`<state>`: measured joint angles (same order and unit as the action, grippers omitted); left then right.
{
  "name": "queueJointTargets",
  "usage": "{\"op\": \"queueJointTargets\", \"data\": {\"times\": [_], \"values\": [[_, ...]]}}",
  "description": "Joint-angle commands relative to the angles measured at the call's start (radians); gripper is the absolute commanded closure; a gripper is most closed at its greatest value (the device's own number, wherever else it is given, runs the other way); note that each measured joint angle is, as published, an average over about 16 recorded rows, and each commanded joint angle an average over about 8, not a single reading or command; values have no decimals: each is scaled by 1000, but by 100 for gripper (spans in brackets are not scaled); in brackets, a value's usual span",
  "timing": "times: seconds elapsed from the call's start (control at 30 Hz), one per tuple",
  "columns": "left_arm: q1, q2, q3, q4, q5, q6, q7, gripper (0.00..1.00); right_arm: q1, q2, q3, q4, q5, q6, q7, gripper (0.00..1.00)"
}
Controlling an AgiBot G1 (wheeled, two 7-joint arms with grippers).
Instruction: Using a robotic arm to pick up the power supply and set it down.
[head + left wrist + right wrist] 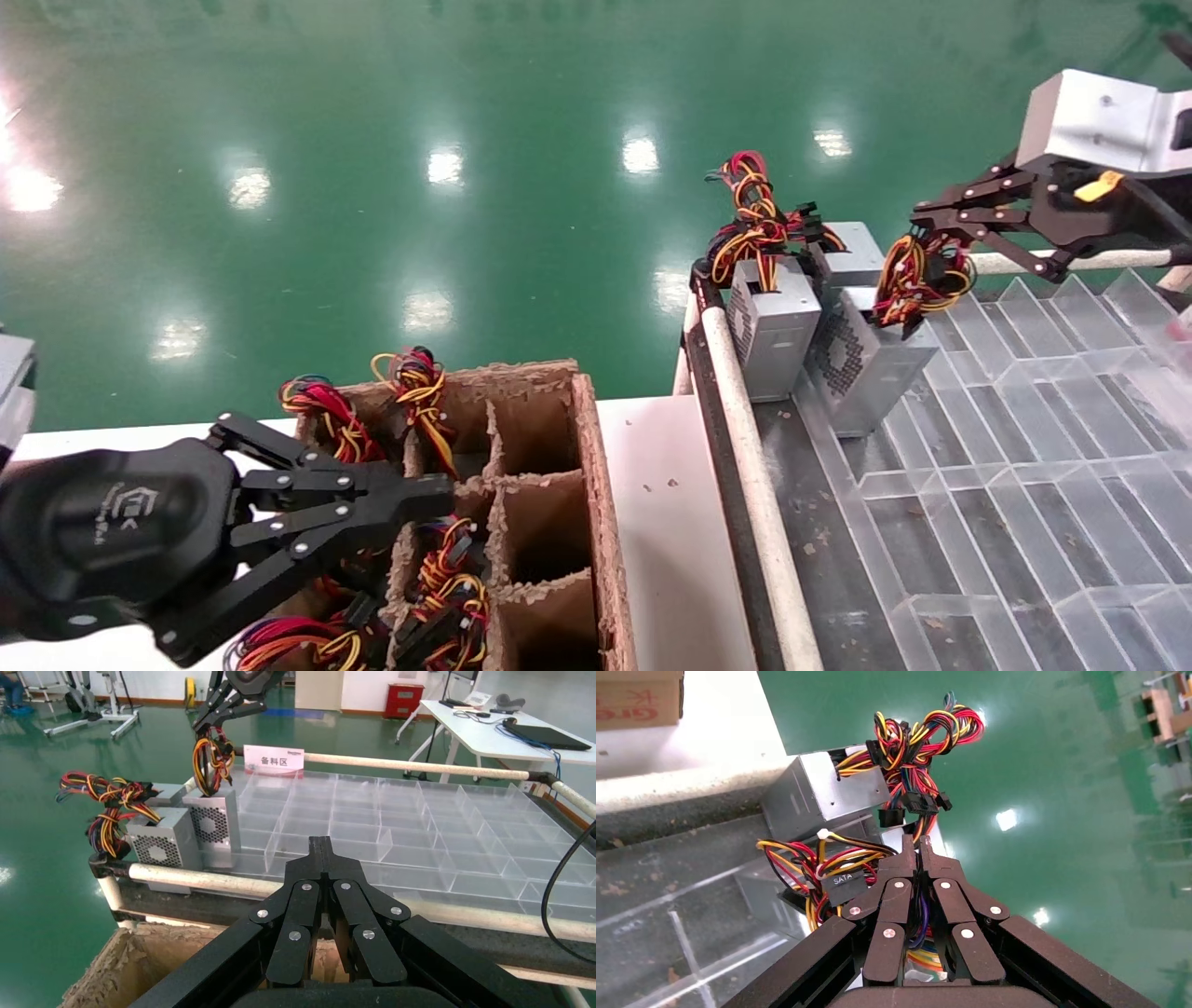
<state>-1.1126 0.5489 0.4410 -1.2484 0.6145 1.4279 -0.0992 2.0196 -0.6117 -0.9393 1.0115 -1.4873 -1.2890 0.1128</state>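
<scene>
Because the right gripper (pixel 917 244) has its fingers pinched shut on the wire bundle (pixel 922 275) rather than on the metal case, the power supply (pixel 861 359) hangs or leans from its own cables, and that is where the risk lies. The grey box sits tilted at the far-left corner of the clear divider tray (pixel 1024 447), its base apparently in or just over a compartment, with a second supply (pixel 773 326) just beside it against the tray's left rail (pixel 745 438), and a third behind. In the right wrist view the closed fingertips (pixel 921 855) grip only a few strands, with a SATA-labelled plug (pixel 843 880) loose alongside; I judge that the wires could slide through the pads, or a connector could snag and jerk the box. Since the case is held from one point above, it can swing or twist, so its lower edge may catch a thin plastic partition instead of dropping cleanly between the walls, or knock the neighbouring supply off the tray's edge towards the green floor (pixel 466 186). Letting go while it is still tilted could leave it propped across a divider. The left gripper (pixel 438 494) waits closed and empty over the cardboard divider box (pixel 596 466) at the white worktop's (pixel 661 485) far edge.
</scene>
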Motion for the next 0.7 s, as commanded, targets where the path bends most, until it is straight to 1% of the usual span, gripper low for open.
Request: {"op": "queueJointTargets", "data": {"times": [0.03, 0.13, 0.17, 0.33, 0.7], "values": [[0, 0, 0, 0, 0, 0, 0, 100, 0, 5, -2, 12, -4, 0, 16, 43], [0, 0, 0, 0, 0, 0, 0, 100, -2, 6, -5, 25, -8, -2, 36, 5], [0, 0, 0, 0, 0, 0, 0, 100, -2, 7, -5, 31, -8, -1, 41, 0], [0, 0, 0, 0, 0, 0, 0, 100, -3, 11, -3, 57, -9, 7, 61, 0], [0, 0, 0, 0, 0, 0, 0, 100, 19, 7, -11, 128, -60, 20, 135, 0]]}}
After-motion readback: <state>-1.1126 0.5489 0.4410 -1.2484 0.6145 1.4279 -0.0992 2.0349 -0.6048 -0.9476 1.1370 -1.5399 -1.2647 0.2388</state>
